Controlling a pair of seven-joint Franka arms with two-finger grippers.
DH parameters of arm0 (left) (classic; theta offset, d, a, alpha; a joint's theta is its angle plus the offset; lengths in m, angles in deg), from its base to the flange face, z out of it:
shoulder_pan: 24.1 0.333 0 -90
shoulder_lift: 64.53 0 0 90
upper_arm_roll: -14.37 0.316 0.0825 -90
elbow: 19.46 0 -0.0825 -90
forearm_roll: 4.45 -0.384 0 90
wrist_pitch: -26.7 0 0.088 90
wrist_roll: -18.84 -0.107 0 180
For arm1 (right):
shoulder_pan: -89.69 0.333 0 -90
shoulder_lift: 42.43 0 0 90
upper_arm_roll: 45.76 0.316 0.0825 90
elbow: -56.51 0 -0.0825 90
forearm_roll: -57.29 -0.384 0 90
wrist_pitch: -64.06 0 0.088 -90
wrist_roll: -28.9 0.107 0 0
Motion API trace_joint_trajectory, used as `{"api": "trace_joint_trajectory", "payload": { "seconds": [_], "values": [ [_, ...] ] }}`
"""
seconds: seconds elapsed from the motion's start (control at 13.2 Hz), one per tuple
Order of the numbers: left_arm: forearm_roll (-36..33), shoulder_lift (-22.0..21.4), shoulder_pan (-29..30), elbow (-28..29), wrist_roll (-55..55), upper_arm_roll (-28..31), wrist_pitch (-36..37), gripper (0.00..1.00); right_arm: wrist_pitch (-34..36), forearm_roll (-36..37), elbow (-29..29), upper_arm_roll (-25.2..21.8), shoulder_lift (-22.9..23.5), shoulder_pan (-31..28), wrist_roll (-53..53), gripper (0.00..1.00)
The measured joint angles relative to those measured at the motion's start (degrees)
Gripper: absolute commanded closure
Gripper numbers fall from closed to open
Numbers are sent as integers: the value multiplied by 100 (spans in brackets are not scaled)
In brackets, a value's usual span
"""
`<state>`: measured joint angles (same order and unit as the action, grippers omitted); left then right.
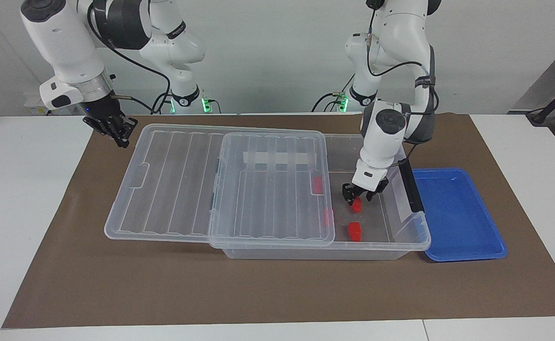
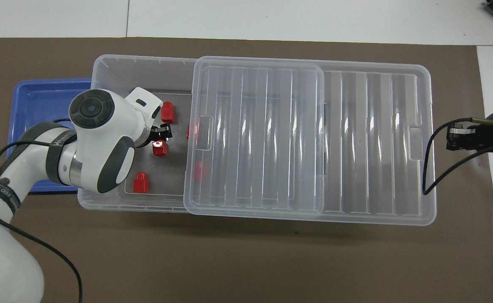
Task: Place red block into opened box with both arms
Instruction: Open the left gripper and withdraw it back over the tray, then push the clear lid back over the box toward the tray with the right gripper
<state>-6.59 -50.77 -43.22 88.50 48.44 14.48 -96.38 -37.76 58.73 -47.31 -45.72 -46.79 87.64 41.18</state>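
The clear box (image 1: 306,253) (image 2: 124,63) lies on the brown mat. Its ribbed lid (image 1: 173,180) (image 2: 377,139) is slid toward the right arm's end, so the left arm's end is uncovered. My left gripper (image 1: 360,194) (image 2: 162,132) hangs open inside that uncovered end, just above a red block (image 1: 356,204) (image 2: 160,148) lying on the box floor. Two more red blocks (image 1: 354,230) (image 2: 167,112) lie loose near it, and others show through the lid. My right gripper (image 1: 116,130) (image 2: 454,139) is shut and holds nothing, in the air by the lid's end.
A shallow blue tray (image 1: 462,218) (image 2: 40,109) sits on the mat against the box at the left arm's end. A black latch (image 1: 410,184) stands up on that end of the box, close to the left wrist.
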Motion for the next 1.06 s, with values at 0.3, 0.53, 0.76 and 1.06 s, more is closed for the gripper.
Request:
{"api": "trace_joint_trajectory", "payload": {
  "seconds": [0.3, 0.53, 0.76, 1.06],
  "values": [
    [-70, -473, 354, -1146, -761, 65, 1773, 0, -860, 0, -512, -9, -6, -304, -5, 100],
    [-73, -1007, 975, -1242, -1938, 91, 2367, 0, -1092, 0, -656, -14, 155, -527, -86, 100],
    [-73, -1438, 1276, -1221, -2430, 100, 2678, 0, -1171, 0, -676, -16, 310, -588, -273, 100],
    [-73, -1456, 1263, -1161, -2437, 21, 2693, 0, -1171, 0, -735, -12, 355, -579, -304, 100]
  ]
}}
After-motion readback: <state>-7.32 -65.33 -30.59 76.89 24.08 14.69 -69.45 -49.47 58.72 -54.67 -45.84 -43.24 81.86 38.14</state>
